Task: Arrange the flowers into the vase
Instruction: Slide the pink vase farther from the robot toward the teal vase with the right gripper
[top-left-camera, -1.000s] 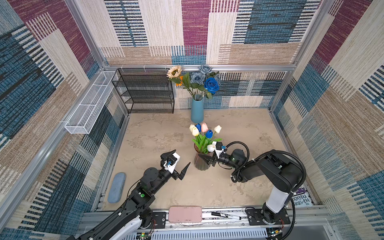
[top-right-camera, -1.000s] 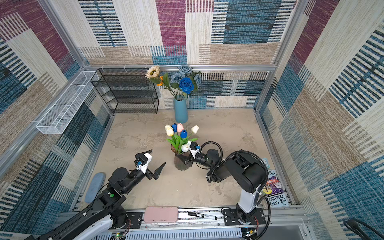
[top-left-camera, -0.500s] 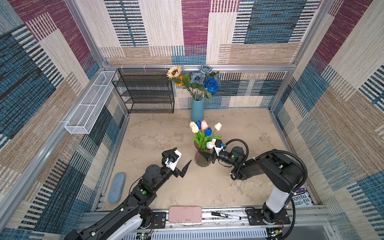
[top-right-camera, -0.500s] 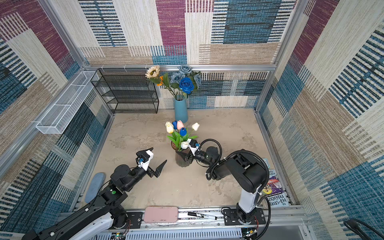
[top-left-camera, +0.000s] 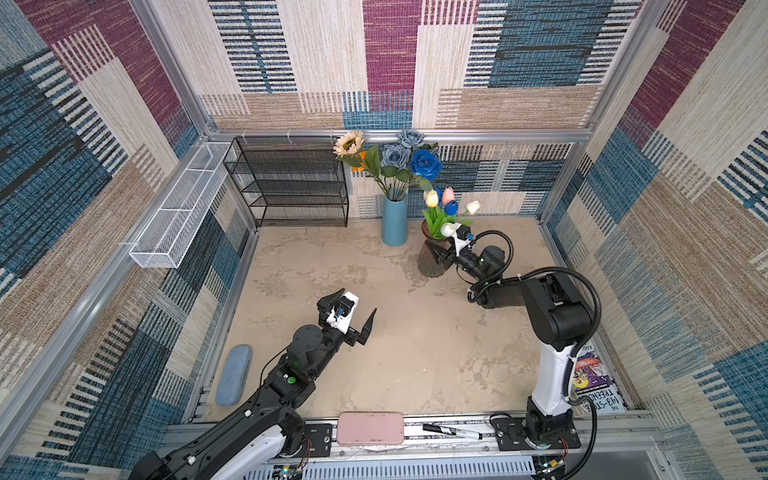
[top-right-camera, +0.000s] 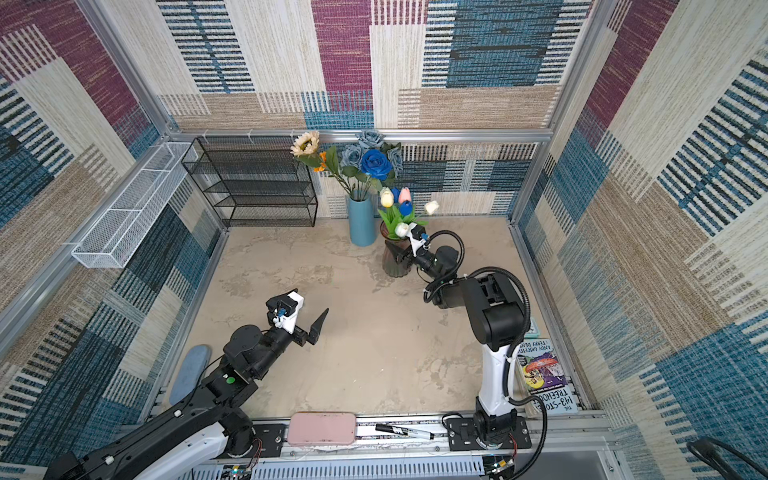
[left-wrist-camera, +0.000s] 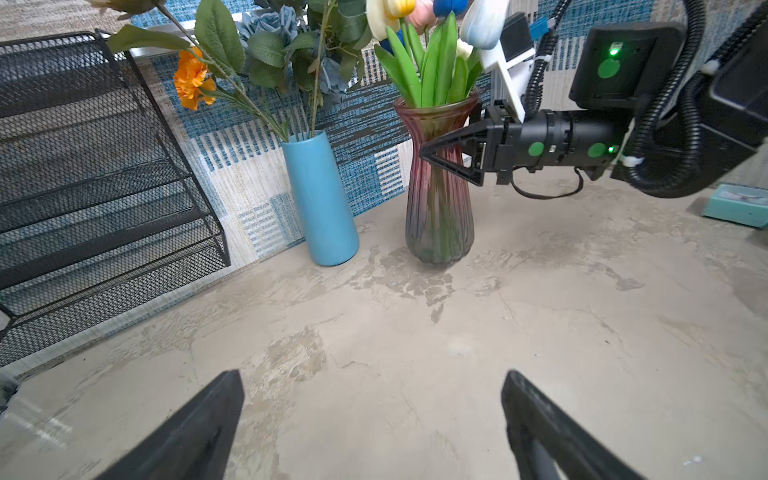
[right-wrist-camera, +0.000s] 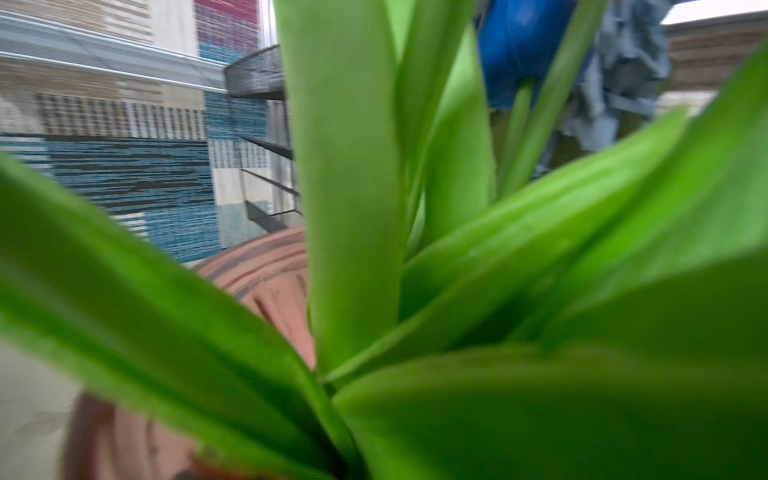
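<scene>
Left wrist view: left gripper (left-wrist-camera: 370, 386) sits nearest the lens, its fingers spread wide and empty over the bare table (left-wrist-camera: 415, 332).
Loose stems: none can be seen lying on the table.
Middle ground: the ribbed glass vase (left-wrist-camera: 438, 216) is held upright, well apart from the spread fingers. Its foot looks to be a little above the table.
Grip: right gripper (left-wrist-camera: 436, 153) reaches in level from the side and is closed about the narrow waist of the glass vase. One finger crosses the near face; the other is hidden behind.
Flowers here: tulips (left-wrist-camera: 432, 66) stand in it, stems vertical, heads above the gripper.
Farther back: blue vase (left-wrist-camera: 320, 199) is near but not touching, and holds the roses (top-left-camera: 424, 163) and sunflower (top-left-camera: 348, 142).
Nearer arm: the right, by far. The next step is probably setting the vase down and letting go, with the jaws parting sideways across the upright axis so nothing tips.
</scene>
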